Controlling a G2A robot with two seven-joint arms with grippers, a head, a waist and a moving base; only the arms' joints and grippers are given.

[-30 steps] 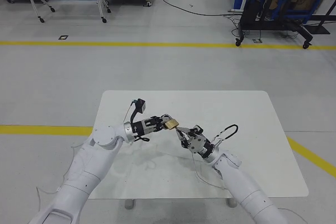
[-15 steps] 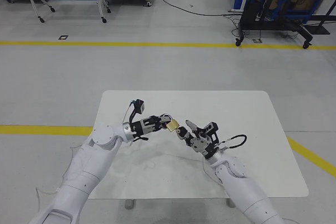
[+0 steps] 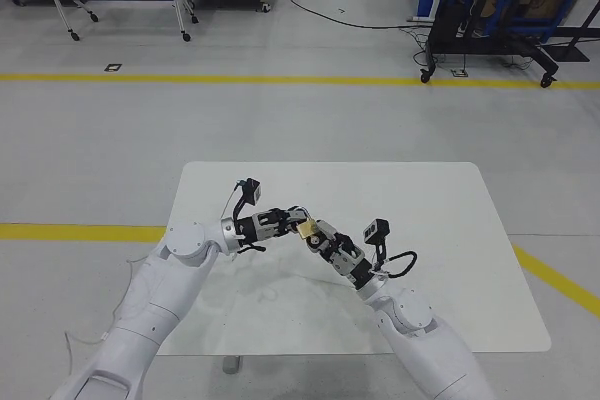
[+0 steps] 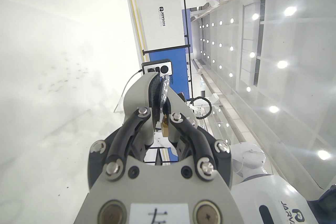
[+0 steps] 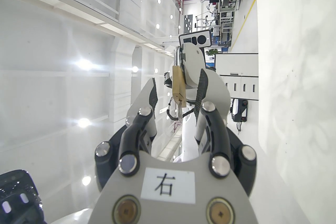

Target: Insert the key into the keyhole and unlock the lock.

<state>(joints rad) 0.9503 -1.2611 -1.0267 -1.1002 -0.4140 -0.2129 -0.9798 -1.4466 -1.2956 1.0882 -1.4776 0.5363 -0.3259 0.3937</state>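
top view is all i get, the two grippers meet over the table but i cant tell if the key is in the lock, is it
observer: it looks so. In the right wrist view the key sticks out of the end of the lock away from its shackle.
operator: is the right gripper holding it
observer: no. The right gripper is open, one finger on each side of the key with a gap to both.
operator: what holds the lock then
observer: the left gripper, shut on the lock at the shackle end, so the key end faces the right gripper.
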